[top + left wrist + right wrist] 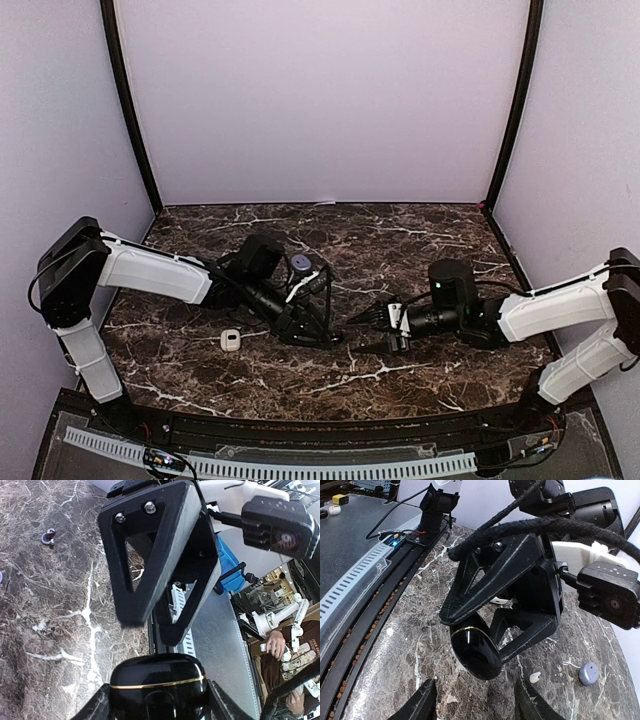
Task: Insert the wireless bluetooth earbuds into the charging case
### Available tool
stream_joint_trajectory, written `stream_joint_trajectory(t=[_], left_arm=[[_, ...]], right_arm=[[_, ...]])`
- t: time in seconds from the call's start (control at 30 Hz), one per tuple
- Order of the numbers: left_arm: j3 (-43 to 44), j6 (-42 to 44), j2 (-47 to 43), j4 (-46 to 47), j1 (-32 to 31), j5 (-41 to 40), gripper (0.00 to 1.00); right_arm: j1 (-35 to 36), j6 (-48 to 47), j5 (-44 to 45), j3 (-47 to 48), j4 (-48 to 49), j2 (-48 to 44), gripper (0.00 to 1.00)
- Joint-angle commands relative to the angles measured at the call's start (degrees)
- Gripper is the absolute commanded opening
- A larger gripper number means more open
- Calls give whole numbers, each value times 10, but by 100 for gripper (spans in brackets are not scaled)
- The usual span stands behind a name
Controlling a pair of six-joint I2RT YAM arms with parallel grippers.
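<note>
Left hand [475,640] is seen clamped on the black case [472,656]; the right hand [472,692] is spread and empty. A white earbud [535,676] lies on the desk [395,645], lower right (apart from both hands). The case should be held level while the earbud is fetched.

Robot lab: walled test booth [320,100], marble bench [420,225], spare arm [278,617] in bkgd.

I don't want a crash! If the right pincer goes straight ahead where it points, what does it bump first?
Probably the black charging case, held in the left pincer right ahead of the right pincer; exact depth is unclear.
</note>
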Motion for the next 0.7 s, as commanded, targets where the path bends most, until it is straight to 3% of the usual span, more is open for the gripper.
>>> stream_joint_trajectory(t=[0.0, 0.3, 0.67], left_arm=[[15, -3, -19, -9, 2, 24, 43], [12, -5, -15, -5, 2, 29, 43], [12, -8, -5, 4, 2, 37, 43]], right_arm=[[12, -27, -6, 24, 20, 17, 53], [22, -32, -12, 55, 22, 49, 52], [33, -44, 5, 54, 38, 63, 43]])
